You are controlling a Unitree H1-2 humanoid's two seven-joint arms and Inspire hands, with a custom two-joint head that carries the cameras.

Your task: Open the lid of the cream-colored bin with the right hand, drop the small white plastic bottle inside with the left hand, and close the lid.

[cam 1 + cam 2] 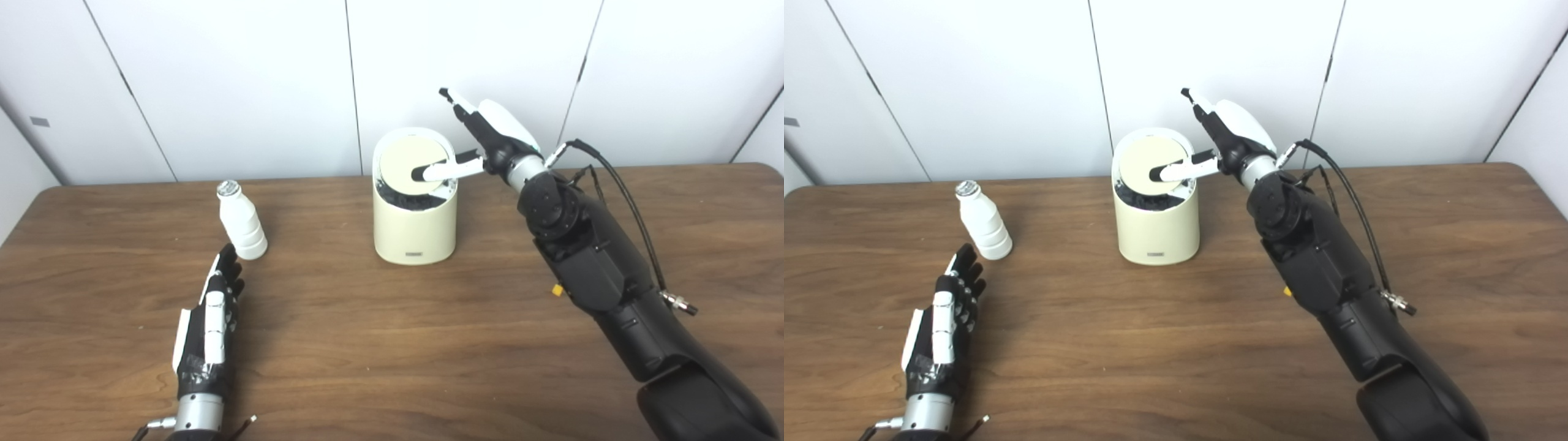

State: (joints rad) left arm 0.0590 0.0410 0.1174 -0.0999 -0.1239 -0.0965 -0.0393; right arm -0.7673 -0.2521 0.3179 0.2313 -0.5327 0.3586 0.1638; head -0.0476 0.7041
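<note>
Two hands, neither holding anything: the right hand (484,144), fingers spread, presses its thumb on the tilted lid (411,164) of the cream bin (415,226); the upright white bottle (242,222) stands just beyond the open left hand (211,318).

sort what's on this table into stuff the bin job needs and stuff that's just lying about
Part of the job:
- cream bin
- its round lid, tilted partly open
- small white bottle, upright
- right hand, thumb on the lid
- left hand, open beside the bottle

Just there:
- wooden table
- white wall panels
</note>
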